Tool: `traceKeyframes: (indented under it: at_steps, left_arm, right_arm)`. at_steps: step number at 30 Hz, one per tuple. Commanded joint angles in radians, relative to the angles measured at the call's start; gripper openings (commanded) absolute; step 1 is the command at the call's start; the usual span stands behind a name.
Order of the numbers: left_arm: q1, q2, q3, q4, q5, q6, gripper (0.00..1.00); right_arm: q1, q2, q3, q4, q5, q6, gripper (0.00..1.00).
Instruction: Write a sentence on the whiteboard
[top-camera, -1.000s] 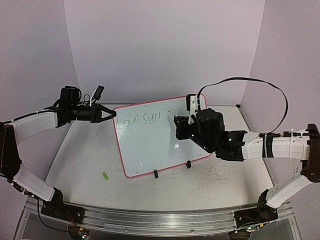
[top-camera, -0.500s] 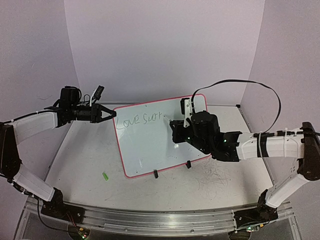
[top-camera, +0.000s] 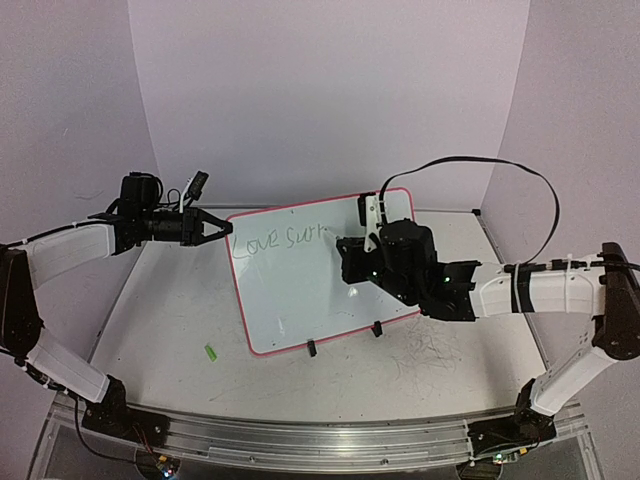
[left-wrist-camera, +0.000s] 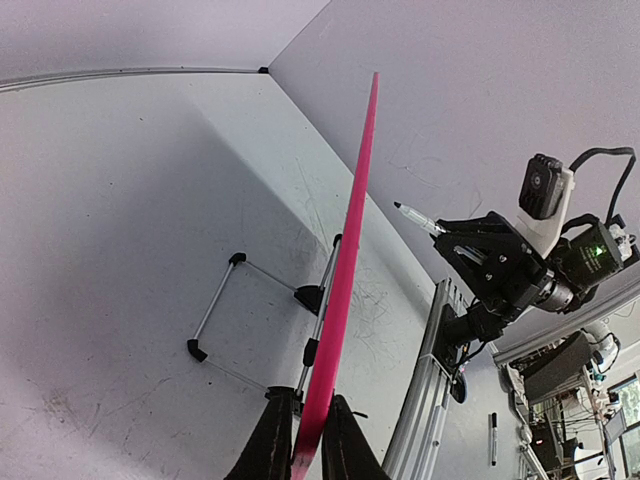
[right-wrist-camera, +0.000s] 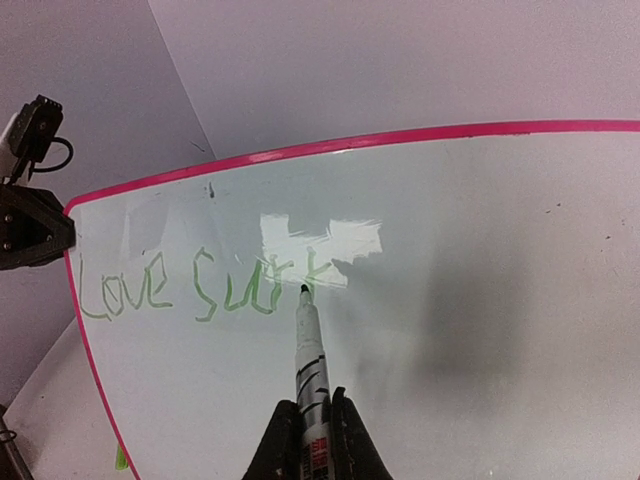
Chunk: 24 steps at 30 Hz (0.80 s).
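Observation:
The whiteboard (top-camera: 300, 300) stands tilted at the table's middle, pink-rimmed, and shows edge-on in the left wrist view as a pink line (left-wrist-camera: 350, 250). The green sentence (top-camera: 278, 240) reads "Love Surf" (right-wrist-camera: 200, 285) in one line near the board's top. My left gripper (top-camera: 225, 229) is shut on the board's upper left rim, with both fingers pinching the pink edge (left-wrist-camera: 308, 440). My right gripper (top-camera: 350, 262) is shut on a marker (right-wrist-camera: 310, 350). The marker's tip is held off the board, near the foot of the last letter. From the left wrist, the marker (left-wrist-camera: 415, 217) points at the board's face.
Two black clip feet (top-camera: 312, 348) (top-camera: 377, 329) hold the board's lower edge. A wire stand (left-wrist-camera: 215, 310) props it from behind. A small green cap (top-camera: 211, 352) lies on the table at front left. Grey scribbles (top-camera: 430, 350) mark the tabletop at right. Enclosure walls stand close around.
My right arm has shifted a little to the left and toward the board, marker still in it. The left arm and the board have stayed put.

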Motion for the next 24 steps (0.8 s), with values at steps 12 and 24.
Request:
traceKeyframes:
  at_steps: [12, 24]
  left_arm:
    - [-0.007, -0.038, -0.008, 0.031, 0.011, 0.017, 0.12]
    - [-0.007, -0.035, -0.008, 0.030, 0.014, 0.018, 0.12]
  right_arm:
    - [0.000, 0.043, 0.082, -0.003, 0.005, -0.052, 0.00]
    - [-0.001, 0.062, 0.090, -0.016, 0.071, -0.033, 0.00]
